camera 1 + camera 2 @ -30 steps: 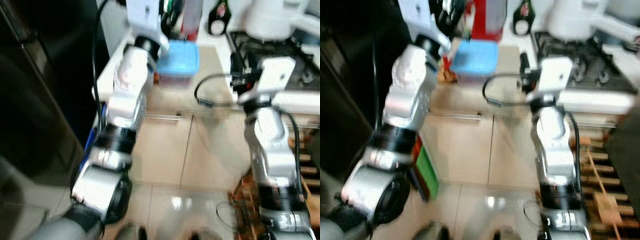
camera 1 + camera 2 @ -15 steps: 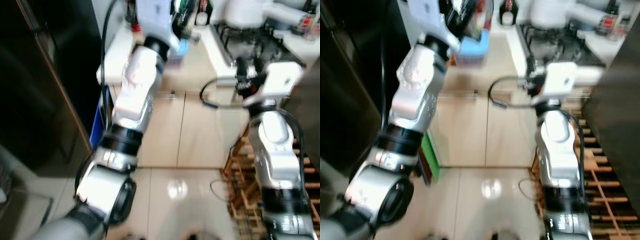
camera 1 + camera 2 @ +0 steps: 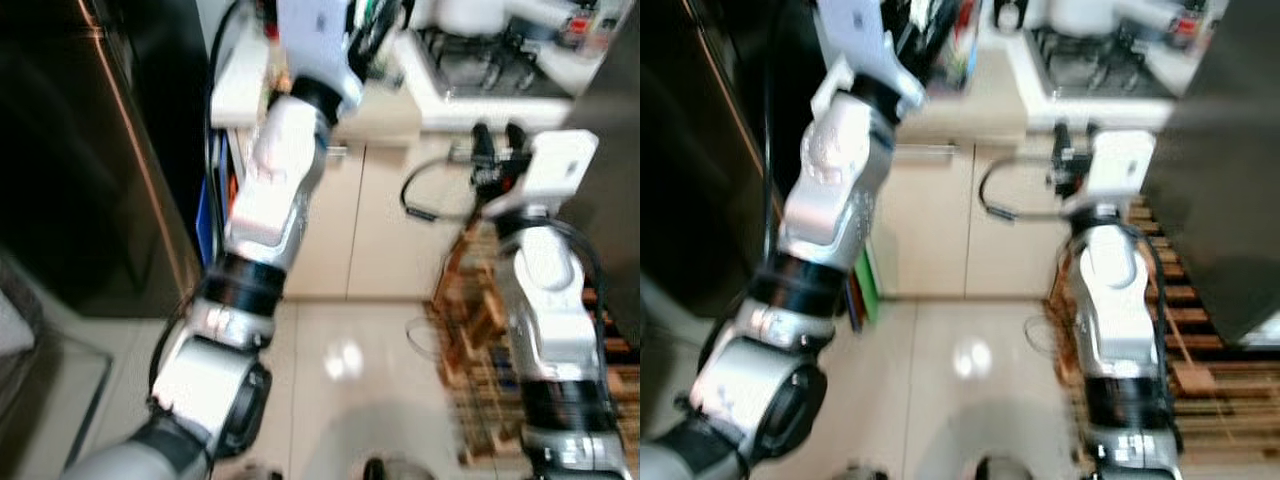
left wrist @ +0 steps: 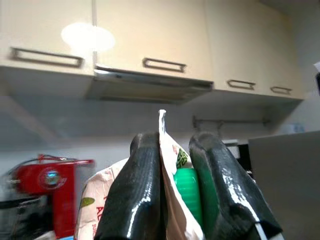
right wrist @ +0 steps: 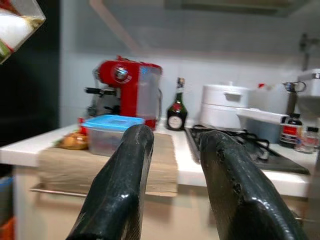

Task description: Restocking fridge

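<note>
- Black, ribbed fingers [image 4: 145, 200] of the left gripper [image 4: 172, 195] are nearly closed, pinching the thin top edge of a printed paper-like bag [image 4: 172, 160]; a green item [image 4: 186, 187] sits against the bag between the fingers.
- Raised high on the left arm, that gripper holds the bag up near the dark fridge [image 3: 90, 150].
- Glossy black fingers [image 5: 120, 195] of the right gripper [image 5: 170, 185] stand apart with a clear gap, holding and touching nothing.
- Clear plastic tub with a blue lid [image 5: 110, 132] rests on the countertop [image 5: 175, 165]; its contents cannot be made out.
- Beside it stand a red coffee machine [image 5: 127, 87] and a dark bottle [image 5: 176, 112].
- White lidded pot [image 5: 225, 105] sits on the black hob [image 5: 250, 147].
- Beige flat cabinet doors [image 3: 385, 220] carry slim metal handles; the floor is shiny pale tile [image 3: 350, 370].
</note>
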Tool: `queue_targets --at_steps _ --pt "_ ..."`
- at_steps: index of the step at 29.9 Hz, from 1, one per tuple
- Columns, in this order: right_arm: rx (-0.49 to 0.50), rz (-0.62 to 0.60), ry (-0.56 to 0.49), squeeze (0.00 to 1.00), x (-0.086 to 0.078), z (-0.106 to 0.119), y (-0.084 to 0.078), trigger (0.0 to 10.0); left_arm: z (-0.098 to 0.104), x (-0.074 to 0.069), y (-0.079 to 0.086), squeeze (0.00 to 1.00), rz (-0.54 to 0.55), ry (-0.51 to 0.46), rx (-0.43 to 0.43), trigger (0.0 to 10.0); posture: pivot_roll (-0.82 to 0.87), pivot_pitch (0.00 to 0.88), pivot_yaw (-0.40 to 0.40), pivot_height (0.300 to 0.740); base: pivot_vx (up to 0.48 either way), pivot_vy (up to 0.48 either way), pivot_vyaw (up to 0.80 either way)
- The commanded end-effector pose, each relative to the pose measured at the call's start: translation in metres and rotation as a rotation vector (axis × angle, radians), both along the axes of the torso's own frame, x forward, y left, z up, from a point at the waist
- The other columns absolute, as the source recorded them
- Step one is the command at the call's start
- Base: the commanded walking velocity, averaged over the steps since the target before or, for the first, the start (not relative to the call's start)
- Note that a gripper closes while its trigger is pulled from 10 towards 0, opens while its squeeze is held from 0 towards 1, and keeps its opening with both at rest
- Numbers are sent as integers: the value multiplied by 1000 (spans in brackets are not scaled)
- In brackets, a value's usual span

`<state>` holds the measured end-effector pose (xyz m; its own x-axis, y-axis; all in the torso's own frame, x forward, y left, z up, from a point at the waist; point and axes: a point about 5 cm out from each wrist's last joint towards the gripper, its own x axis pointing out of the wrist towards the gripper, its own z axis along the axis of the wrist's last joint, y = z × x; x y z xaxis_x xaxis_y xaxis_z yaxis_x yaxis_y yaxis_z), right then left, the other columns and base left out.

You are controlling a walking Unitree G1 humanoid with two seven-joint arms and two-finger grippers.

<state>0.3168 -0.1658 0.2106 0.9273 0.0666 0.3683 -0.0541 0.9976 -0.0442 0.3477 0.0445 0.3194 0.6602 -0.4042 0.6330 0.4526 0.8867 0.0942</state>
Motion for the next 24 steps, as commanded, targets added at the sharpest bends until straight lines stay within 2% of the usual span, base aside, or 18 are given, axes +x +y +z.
queue_targets --at_steps 1,9,14,15,16,18,19,21,22,24 --pt "-11 -1 17 0 -2 -4 -1 10000 3 -3 -1 0 2 -8 -7 10000 -179 0 11 740 -255 0 0" --pt "-22 12 47 0 -3 -10 1 10000 -2 -4 2 0 20 8 -6 10000 -166 0 -4 740 -252 0 0" --pt "-29 20 60 0 -2 -13 2 10000 -10 -4 6 0 39 31 4 10000 -163 0 0 740 0 0 0" --pt "-35 19 68 0 -3 -16 2 10000 -27 -8 15 0 30 83 8 10000 -163 0 3 740 0 0 0" --pt "-35 19 68 0 -3 -16 2 10000 -27 -8 15 0 30 83 8 10000 -163 0 3 740 0 0 0" --pt "-37 10 90 0 -6 -24 -1 10000 -64 -15 36 0 39 200 0 10000 -155 0 14 740 0 0 0" --pt "-37 6 98 0 -7 -27 -2 10000 -77 -17 43 0 46 244 -2 10000 -152 0 15 740 0 0 0" --pt "-46 -6 146 0 -10 -40 -7 10000 -122 -25 71 0 117 425 -14 10000 -128 9 20 740 0 0 0" --pt "-51 -10 165 0 -12 -46 -9 10000 -140 -30 81 0 154 479 14 10000 -128 9 20 740 0 0 0" --pt "-58 -18 197 0 -14 -55 -12 10000 -165 -39 96 0 205 559 40 10000 -111 15 16 740 0 -225 0"
